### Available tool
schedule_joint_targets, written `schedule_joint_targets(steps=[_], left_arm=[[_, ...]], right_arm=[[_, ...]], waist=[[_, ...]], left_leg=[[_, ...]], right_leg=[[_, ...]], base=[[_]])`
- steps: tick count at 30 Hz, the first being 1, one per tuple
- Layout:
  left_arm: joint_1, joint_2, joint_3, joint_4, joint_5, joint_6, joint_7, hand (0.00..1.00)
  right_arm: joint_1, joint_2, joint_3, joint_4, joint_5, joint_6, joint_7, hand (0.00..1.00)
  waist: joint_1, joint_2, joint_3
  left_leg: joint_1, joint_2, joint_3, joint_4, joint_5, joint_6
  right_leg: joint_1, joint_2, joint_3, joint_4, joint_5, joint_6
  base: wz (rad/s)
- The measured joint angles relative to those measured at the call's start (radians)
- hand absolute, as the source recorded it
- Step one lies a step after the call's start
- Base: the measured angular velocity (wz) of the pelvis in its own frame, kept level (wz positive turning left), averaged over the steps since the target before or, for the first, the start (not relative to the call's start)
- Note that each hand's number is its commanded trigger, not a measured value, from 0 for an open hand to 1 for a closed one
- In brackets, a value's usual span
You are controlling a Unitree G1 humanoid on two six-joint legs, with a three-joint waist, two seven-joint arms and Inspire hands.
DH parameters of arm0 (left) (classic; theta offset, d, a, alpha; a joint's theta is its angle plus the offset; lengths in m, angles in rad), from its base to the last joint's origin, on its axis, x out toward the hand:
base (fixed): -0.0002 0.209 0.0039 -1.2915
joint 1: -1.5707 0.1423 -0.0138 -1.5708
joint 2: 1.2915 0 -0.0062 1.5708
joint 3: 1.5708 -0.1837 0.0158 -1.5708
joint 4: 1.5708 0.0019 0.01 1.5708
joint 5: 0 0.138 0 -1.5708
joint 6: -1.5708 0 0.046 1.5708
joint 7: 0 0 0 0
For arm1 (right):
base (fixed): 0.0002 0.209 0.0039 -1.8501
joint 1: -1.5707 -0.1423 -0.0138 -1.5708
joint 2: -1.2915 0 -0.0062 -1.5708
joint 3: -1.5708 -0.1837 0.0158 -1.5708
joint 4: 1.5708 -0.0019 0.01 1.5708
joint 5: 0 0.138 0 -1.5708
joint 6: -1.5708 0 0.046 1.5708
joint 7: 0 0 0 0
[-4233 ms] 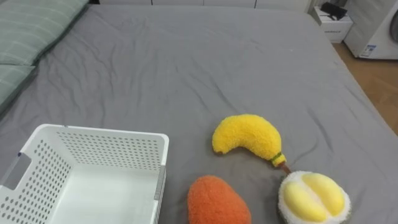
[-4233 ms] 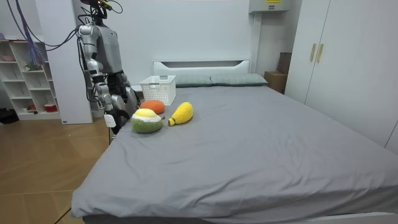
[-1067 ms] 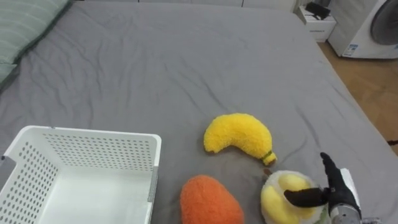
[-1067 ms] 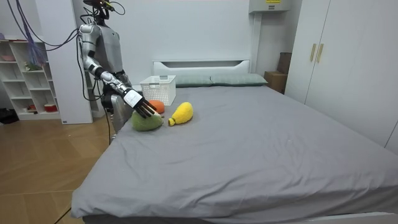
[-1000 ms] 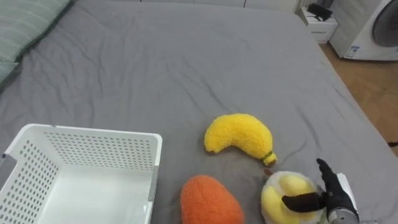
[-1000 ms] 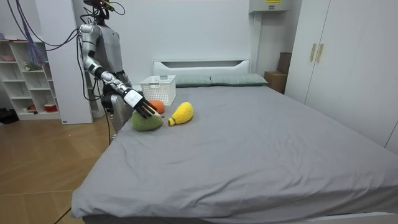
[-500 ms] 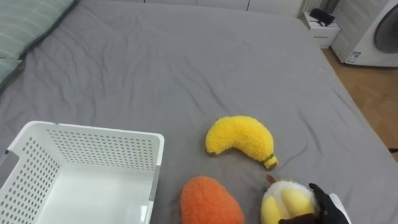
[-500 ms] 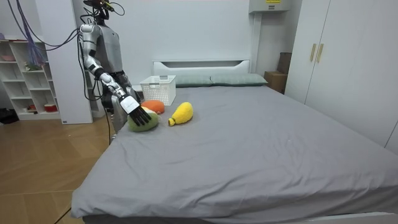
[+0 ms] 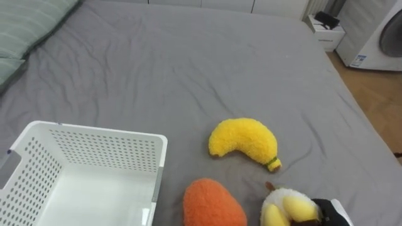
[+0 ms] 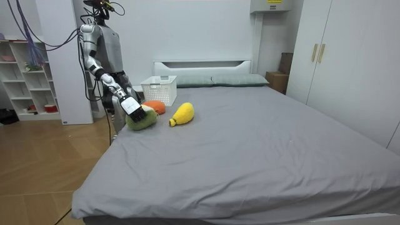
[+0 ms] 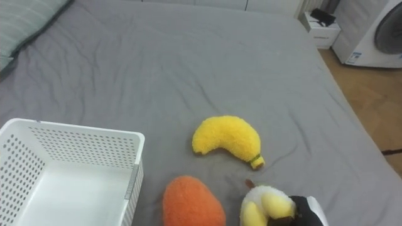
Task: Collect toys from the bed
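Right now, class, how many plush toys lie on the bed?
3: the yellow banana toy, the orange toy beside the basket, the white-and-yellow toy in the right robot hand.

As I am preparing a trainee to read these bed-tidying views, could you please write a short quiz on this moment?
1. True or false: the white basket already holds a toy.
2. Fill the gap: of the plush banana, the orange plush toy and the plush durian, the ___ lies nearest the basket.
3. Which toy does the right hand grip?
A. plush banana
B. orange plush toy
C. plush durian

Key:
1. False; the basket is empty.
2. Orange plush toy.
3. C.
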Motion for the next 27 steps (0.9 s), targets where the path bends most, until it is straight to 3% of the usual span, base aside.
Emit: schedule_joint_targets(steps=[9, 11, 21, 27], left_arm=[[-0.001, -0.001, 0.001, -0.001, 0.000, 0.000, 0.000, 0.00], [0.000, -0.001, 0.002, -0.005, 0.000, 0.001, 0.000, 0.00], [0.002, 0.000, 0.005, -0.016, -0.001, 0.003, 0.000, 0.00], [0.011, 0.000, 0.014, -0.030, -0.001, 0.008, -0.009, 0.00]], right_arm=[[0.000, 0.001, 0.000, -0.020, 0.000, 0.003, -0.001, 1.00], [0.001, 0.002, 0.000, -0.086, 0.000, 0.020, -0.001, 1.00], [0.002, 0.000, -0.006, -0.353, 0.001, 0.024, 0.006, 1.00], [-0.008, 0.000, -0.057, -0.532, 0.000, 0.032, 0.043, 1.00]], waist=[[0.002, 0.003, -0.0028], [0.000, 0.005, -0.0013], [-0.011, -0.001, -0.0008], [-0.028, 0.001, -0.0009]], left_leg=[[-0.001, 0.000, 0.000, -0.001, 0.000, 0.000], [-0.001, 0.000, 0.000, 0.000, 0.000, 0.000], [-0.003, -0.001, 0.000, -0.001, 0.000, 0.000], [-0.008, -0.001, 0.000, -0.001, 0.001, 0.001]], right_leg=[[-0.004, 0.000, 0.001, 0.002, 0.000, 0.000], [-0.006, 0.000, 0.003, 0.003, 0.000, 0.000], [-0.007, -0.001, 0.003, 0.001, -0.001, 0.001], [-0.010, -0.001, -0.001, 0.000, -0.001, 0.001]], base=[[0.00], [-0.02], [0.00], [0.00]])
